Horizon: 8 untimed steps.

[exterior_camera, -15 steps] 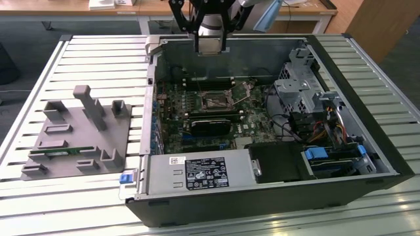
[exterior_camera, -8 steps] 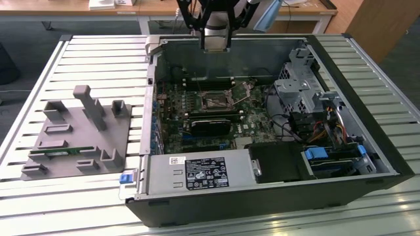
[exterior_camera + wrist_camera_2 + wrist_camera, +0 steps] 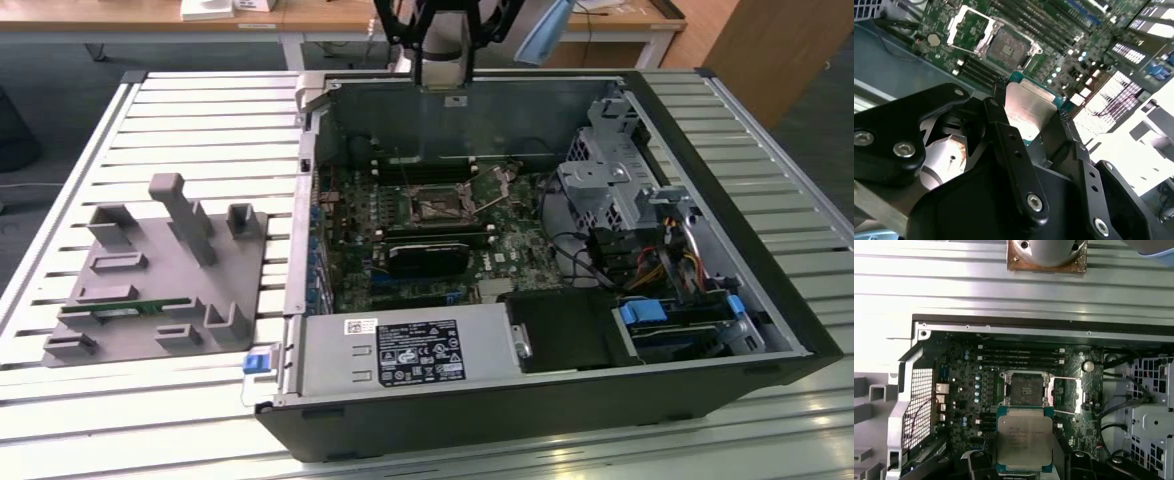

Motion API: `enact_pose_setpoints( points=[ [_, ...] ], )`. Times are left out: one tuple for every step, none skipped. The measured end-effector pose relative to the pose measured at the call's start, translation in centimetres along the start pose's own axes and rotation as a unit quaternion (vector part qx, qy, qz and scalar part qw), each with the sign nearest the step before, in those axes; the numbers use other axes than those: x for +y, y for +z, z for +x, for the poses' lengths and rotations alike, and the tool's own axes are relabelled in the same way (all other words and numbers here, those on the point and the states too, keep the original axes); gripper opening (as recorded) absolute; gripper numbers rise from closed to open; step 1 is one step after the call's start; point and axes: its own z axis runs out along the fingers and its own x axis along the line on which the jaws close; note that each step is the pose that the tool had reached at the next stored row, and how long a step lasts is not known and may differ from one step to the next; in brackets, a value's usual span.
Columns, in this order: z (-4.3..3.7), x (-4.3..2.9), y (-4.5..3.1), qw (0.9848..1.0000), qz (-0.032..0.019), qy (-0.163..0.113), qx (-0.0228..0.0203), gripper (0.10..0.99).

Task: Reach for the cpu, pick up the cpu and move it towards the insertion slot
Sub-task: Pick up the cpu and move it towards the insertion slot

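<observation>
Gripper (image 3: pixel 1026 117) pinched the cpu (image 3: pixel 1024 437) by opposite edges, above the motherboard (image 3: pixel 969 390) near the open insertion slot (image 3: pixel 1025 388). You likely handled a light, rigid, fragile chip; edge contact suited it.

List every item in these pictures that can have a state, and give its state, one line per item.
cpu: held off the board by the gripper, shiny side showing in both wrist views.
gripper: shut on the cpu, jaws pressing its opposite edges.
insertion slot: empty, its metal frame swung open beside it.
computer case: lying on its side, side panel off, motherboard exposed.
</observation>
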Motion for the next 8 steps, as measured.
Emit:
enact_pose_setpoints(
  points=[
    [-0.05, 0.37, 0.04, 1.0, 0.0, 0.0, -0.0003, 0.533],
    [-0.13, 0.69, 0.06, 1.0, 0.0001, 0.0, -0.0004, 0.533],
    [-0.25, 1.03, 0.09, 1.0, 0.0001, 0.0, -0.0005, 0.533],
    [-0.37, 1.29, 0.12, 1.0, 0.0001, 0.0, -0.0007, 0.533],
    [-0.52, 1.53, 0.16, 1.0, 0.0, 0.0, -0.001, 0.533],
    [-0.72, 1.77, 0.19, 1.0, 0.0001, 0.0, -0.0011, 0.533],
    [-0.92, 1.98, 0.22, 1.0, 0.0, 0.0, -0.0012, 0.533],
    [-1.17, 2.14, 0.25, 1.0, 0.0, 0.0, -0.0013, 0.533]
  ],
)
